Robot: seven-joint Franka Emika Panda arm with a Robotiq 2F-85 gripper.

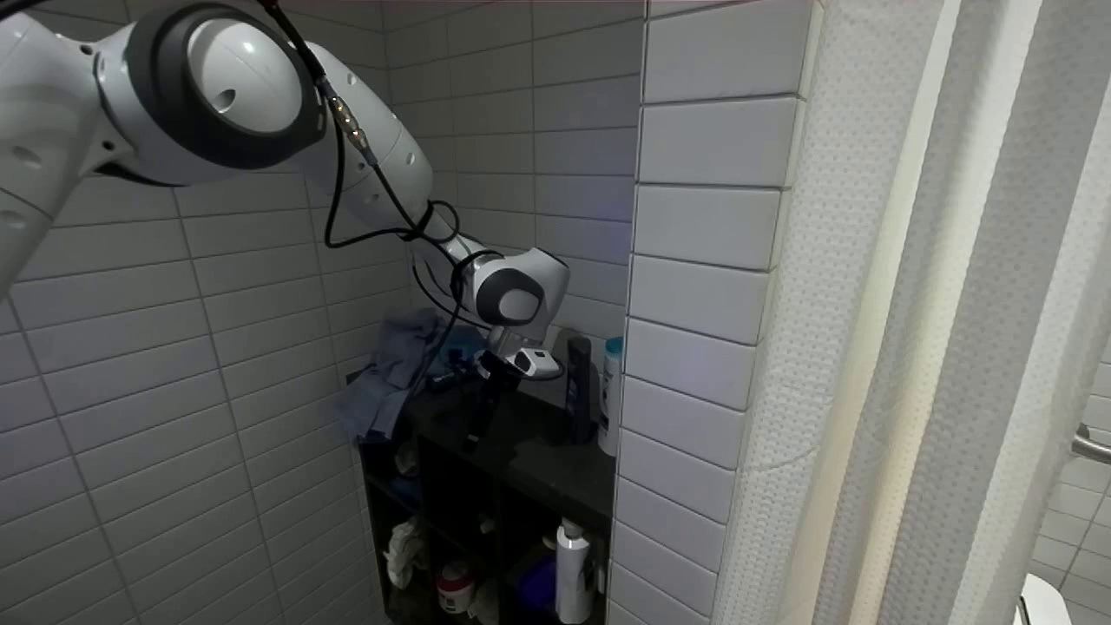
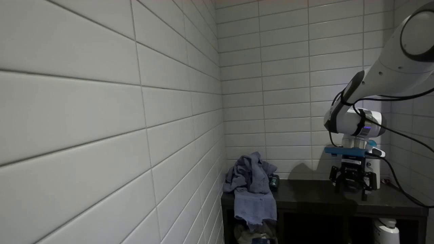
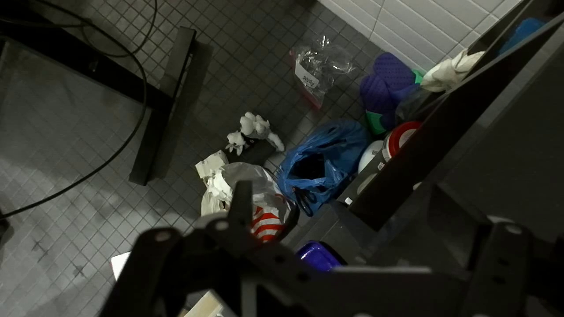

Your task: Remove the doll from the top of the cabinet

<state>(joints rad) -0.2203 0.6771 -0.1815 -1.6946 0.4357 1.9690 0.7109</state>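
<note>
With jaws apart and the doll [image 3: 255, 126] on the floor [image 3: 246, 66], best lift slowly, missing the blue-capped bottle [image 1: 610, 399] at right.

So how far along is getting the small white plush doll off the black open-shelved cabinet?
Done, apparently: the white plush doll lies off the black cabinet, seemingly on the grey tiled floor. In hand: nothing visible; the black two-fingered end effector stands open near the cabinet's top. Left: perhaps only withdrawing it.
</note>
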